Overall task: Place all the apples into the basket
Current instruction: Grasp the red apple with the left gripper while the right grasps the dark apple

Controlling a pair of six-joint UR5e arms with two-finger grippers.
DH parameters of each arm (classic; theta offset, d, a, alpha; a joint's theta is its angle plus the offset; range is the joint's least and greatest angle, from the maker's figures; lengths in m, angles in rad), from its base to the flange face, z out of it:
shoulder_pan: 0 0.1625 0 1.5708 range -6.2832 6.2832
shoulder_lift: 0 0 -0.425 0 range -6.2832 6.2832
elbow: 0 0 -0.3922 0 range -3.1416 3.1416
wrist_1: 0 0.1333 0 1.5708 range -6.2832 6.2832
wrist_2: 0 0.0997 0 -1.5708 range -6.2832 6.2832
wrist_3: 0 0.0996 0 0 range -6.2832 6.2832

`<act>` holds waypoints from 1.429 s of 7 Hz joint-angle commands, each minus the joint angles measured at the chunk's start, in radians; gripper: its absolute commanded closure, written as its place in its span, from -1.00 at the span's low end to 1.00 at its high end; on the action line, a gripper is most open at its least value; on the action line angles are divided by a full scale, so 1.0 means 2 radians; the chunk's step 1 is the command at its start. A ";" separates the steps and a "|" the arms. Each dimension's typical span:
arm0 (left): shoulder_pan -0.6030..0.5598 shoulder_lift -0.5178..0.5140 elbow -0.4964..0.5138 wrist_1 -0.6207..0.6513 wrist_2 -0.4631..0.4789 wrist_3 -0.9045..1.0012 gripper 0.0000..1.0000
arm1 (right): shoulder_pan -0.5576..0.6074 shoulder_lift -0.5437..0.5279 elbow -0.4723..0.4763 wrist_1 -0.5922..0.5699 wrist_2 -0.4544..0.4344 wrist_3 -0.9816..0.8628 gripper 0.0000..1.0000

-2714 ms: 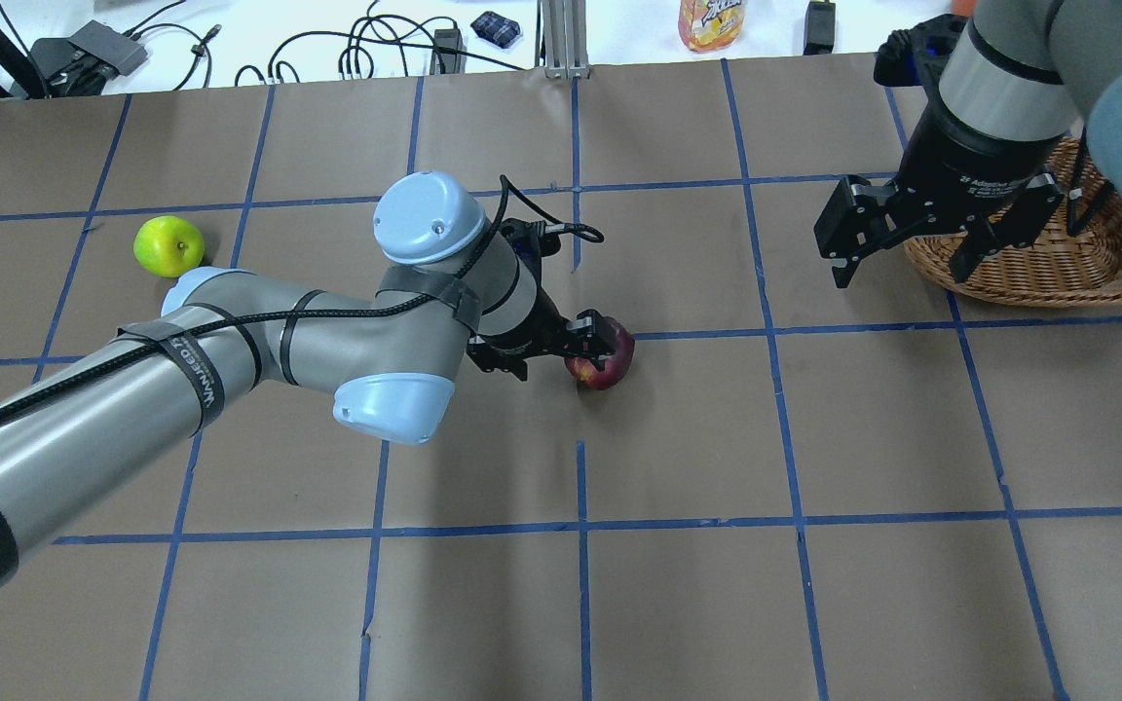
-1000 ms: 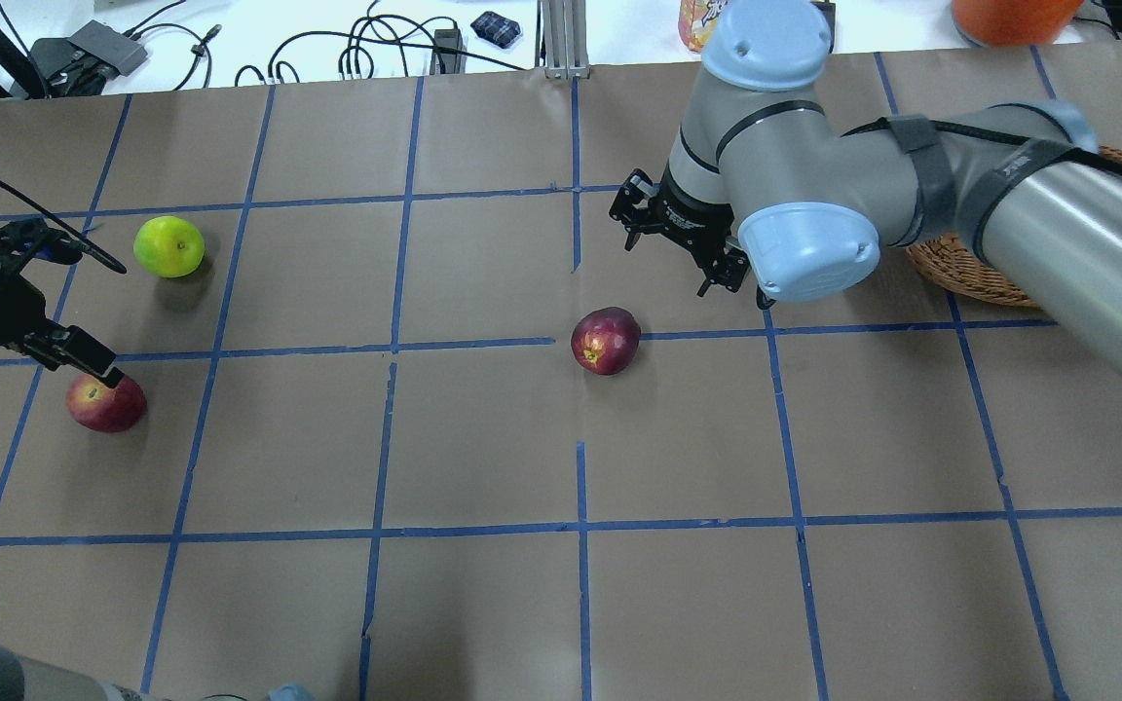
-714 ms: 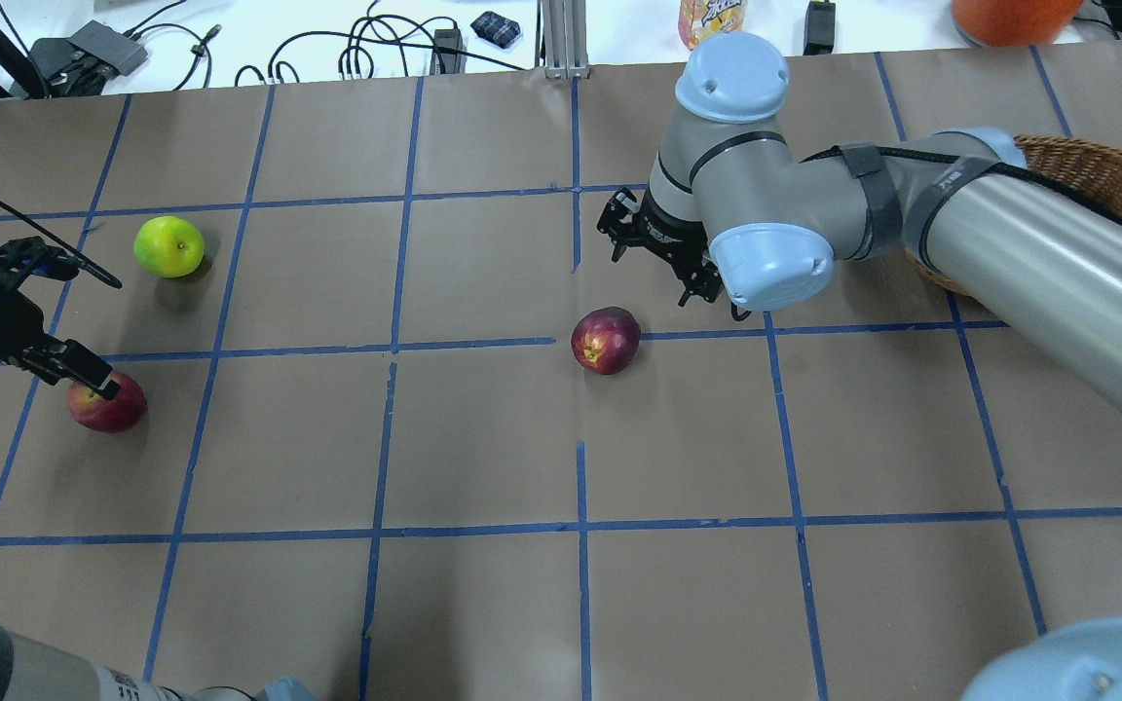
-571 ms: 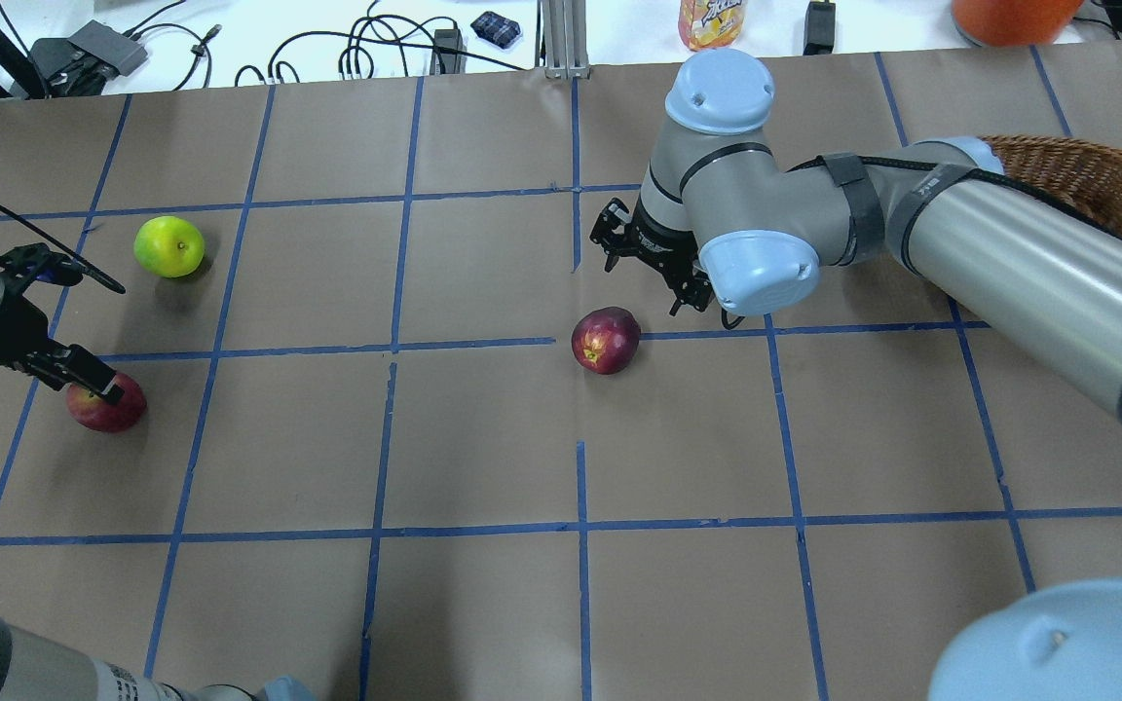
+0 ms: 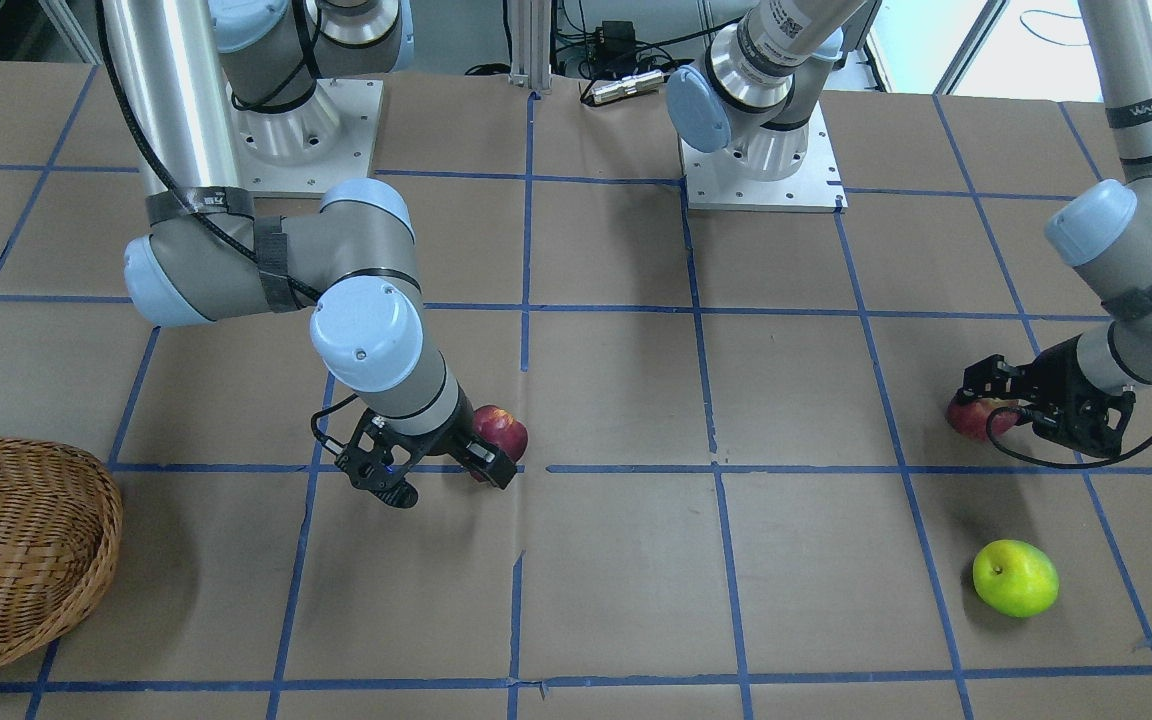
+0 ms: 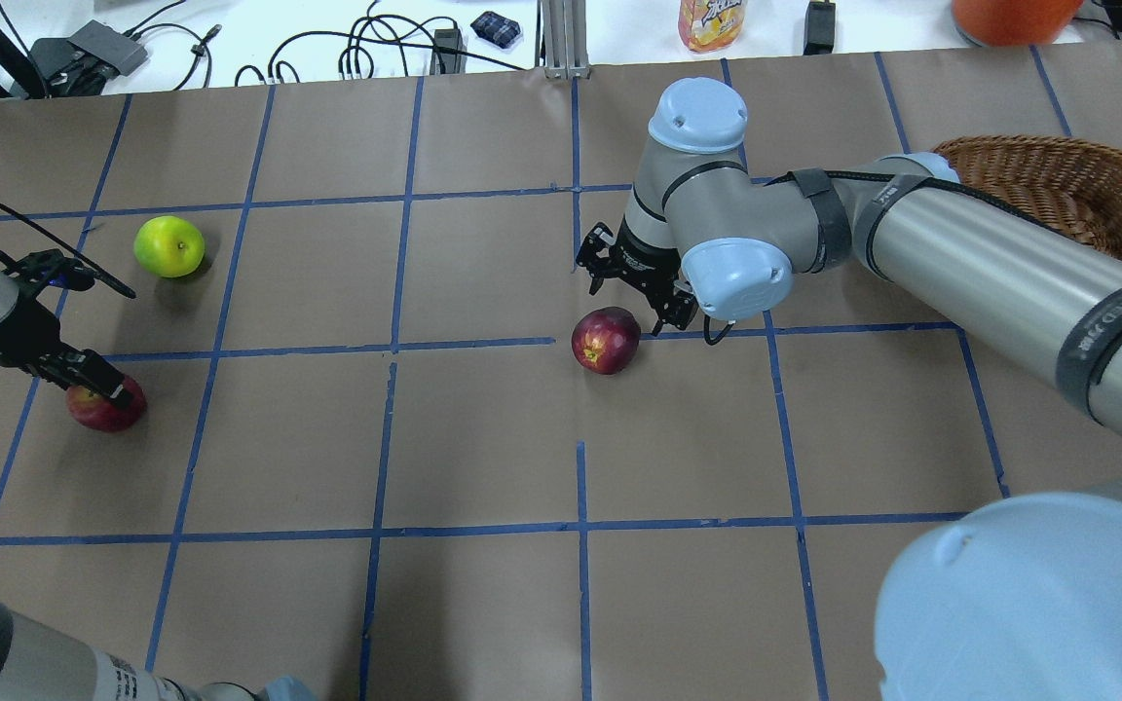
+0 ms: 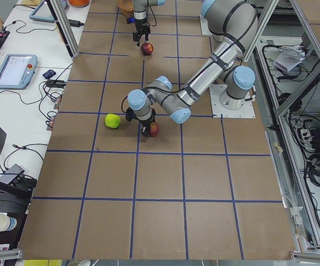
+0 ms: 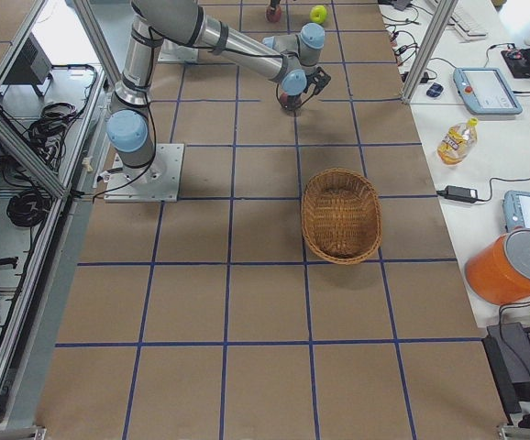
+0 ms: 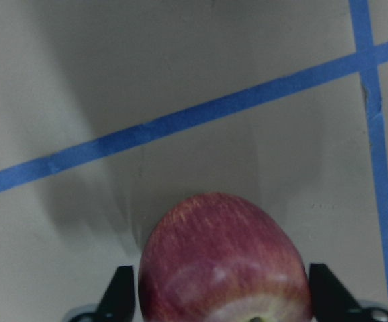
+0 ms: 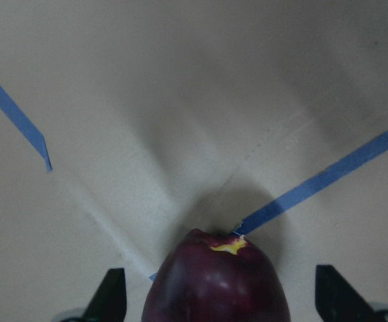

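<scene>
Arms both bend down low to the worktop [image 6: 483, 438]. Left jaws stand wide open around the red apple [image 5: 966, 416]. Right jaws stand wide open just by the dark apple [image 6: 606, 340], far from the basket [image 6: 1087, 195].

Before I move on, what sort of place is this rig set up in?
Most likely a robotics lab test cell: the table is papered brown and gridded with blue tape, the arms bolt to metal base plates, and a side bench holds teach pendants and cables.
</scene>
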 commanded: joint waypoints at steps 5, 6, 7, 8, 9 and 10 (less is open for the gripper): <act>-0.183 0.072 0.027 -0.142 -0.131 -0.181 0.47 | 0.005 0.016 0.004 0.002 0.018 -0.003 0.99; -0.209 0.084 0.003 -0.135 -0.159 -0.228 0.47 | 0.004 0.012 0.001 0.003 0.017 -0.004 1.00; -0.235 0.094 -0.010 -0.132 -0.167 -0.277 0.47 | 0.002 -0.005 -0.001 0.004 0.015 -0.004 1.00; -0.261 0.099 -0.011 -0.130 -0.167 -0.309 0.47 | 0.001 -0.021 -0.003 0.017 0.008 -0.005 1.00; -0.293 0.100 -0.012 -0.122 -0.174 -0.355 0.47 | -0.010 -0.036 -0.010 0.034 -0.013 -0.023 1.00; -0.332 0.097 -0.015 -0.085 -0.171 -0.402 0.47 | -0.026 -0.065 -0.011 0.063 -0.080 -0.080 1.00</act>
